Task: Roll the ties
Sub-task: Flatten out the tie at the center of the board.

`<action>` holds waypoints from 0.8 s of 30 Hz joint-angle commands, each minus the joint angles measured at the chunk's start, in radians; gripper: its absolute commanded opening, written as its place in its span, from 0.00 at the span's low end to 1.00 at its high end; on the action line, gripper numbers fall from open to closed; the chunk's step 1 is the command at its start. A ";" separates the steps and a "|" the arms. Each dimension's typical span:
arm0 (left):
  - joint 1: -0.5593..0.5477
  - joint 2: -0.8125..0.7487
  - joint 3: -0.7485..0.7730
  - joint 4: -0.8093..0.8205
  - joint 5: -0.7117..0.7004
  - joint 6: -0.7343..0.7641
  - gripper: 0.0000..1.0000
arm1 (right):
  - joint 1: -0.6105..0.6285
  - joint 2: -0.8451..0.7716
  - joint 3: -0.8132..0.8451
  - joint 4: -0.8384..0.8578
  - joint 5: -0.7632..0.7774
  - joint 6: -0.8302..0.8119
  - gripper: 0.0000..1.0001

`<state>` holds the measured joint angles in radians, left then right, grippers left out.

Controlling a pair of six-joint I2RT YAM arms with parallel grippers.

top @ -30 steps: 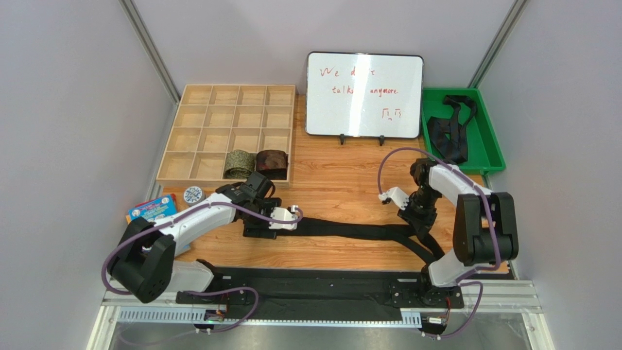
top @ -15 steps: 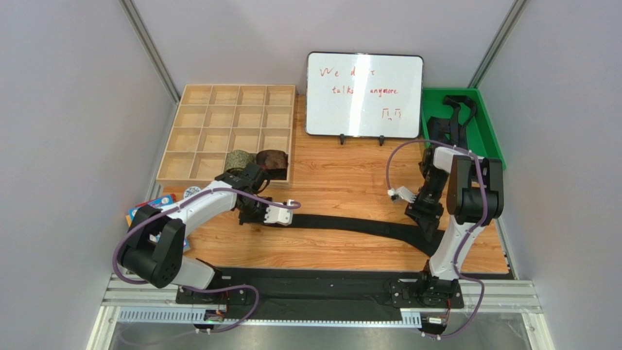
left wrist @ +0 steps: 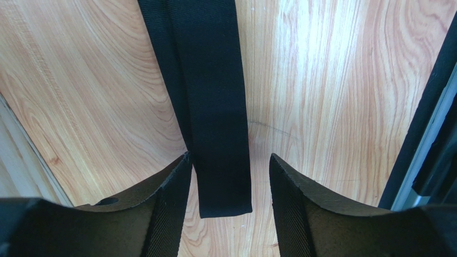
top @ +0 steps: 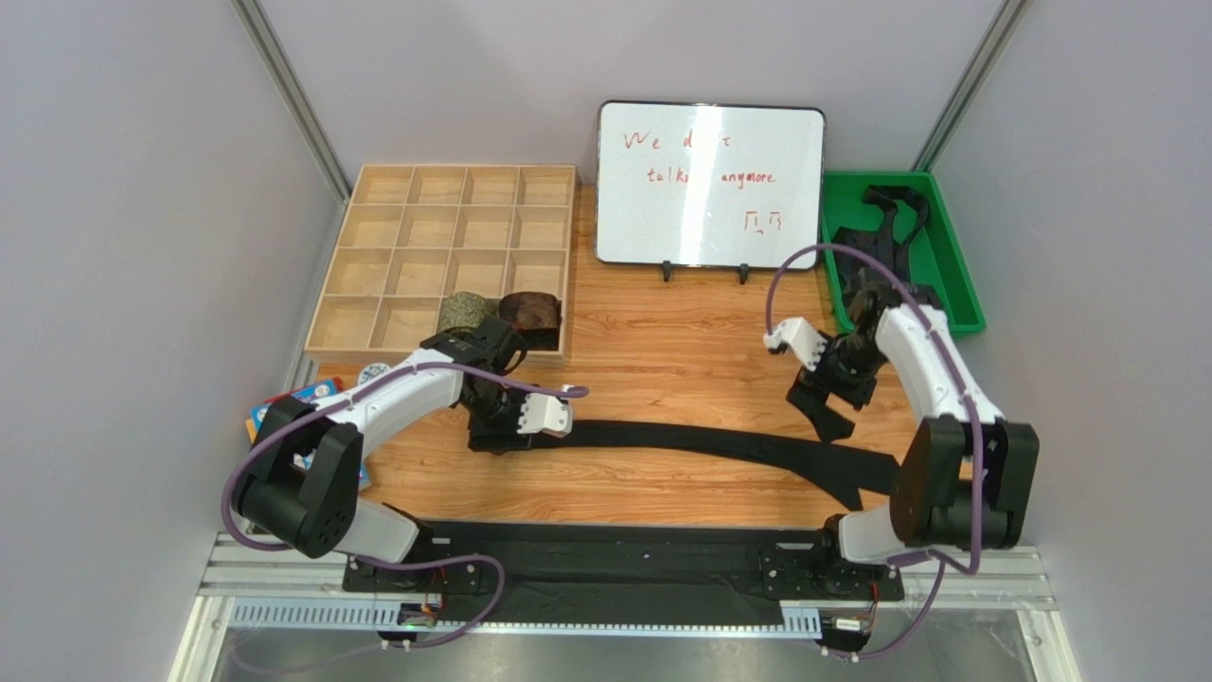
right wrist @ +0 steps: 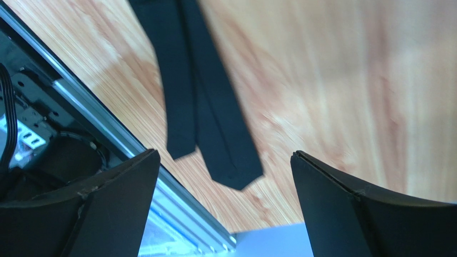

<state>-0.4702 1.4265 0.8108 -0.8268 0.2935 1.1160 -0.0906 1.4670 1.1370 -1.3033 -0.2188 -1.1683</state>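
Observation:
One long black tie (top: pixel 683 444) lies flat across the wooden table. Its doubled-over end (left wrist: pixel 222 176) sits between the fingers of my left gripper (left wrist: pixel 229 156), which is open just above it and not pinching it. My right gripper (right wrist: pixel 224 154) hangs wide open above the table, holding nothing. Below it lie the tie's wide pointed tip (right wrist: pixel 236 174) and narrow tip (right wrist: pixel 179 144), near the table's front rail. An olive-green rolled tie (top: pixel 463 310) and a reddish-brown rolled tie (top: pixel 531 309) sit in the wooden divided box (top: pixel 427 228). More black ties (top: pixel 871 263) lie in the green bin (top: pixel 956 277).
A whiteboard (top: pixel 709 182) stands at the back centre. A colourful packet (top: pixel 285 409) and a round disc (top: pixel 373 377) lie beside the left arm. A metal rail (right wrist: pixel 134 160) runs along the table's front edge, close to the tie's tips.
My right gripper let go of the tie, opened wide and lifted back toward the right. My left gripper shifted slightly left, shut briefly on the tie's end and reopened.

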 commanded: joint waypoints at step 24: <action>0.004 0.014 -0.005 0.075 0.075 -0.033 0.75 | 0.279 -0.036 -0.427 0.478 0.193 0.049 0.92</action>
<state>-0.4694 1.4406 0.8124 -0.7647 0.3317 1.0763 0.1871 1.4040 0.7063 -0.8749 -0.0246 -1.0714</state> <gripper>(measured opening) 0.757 0.982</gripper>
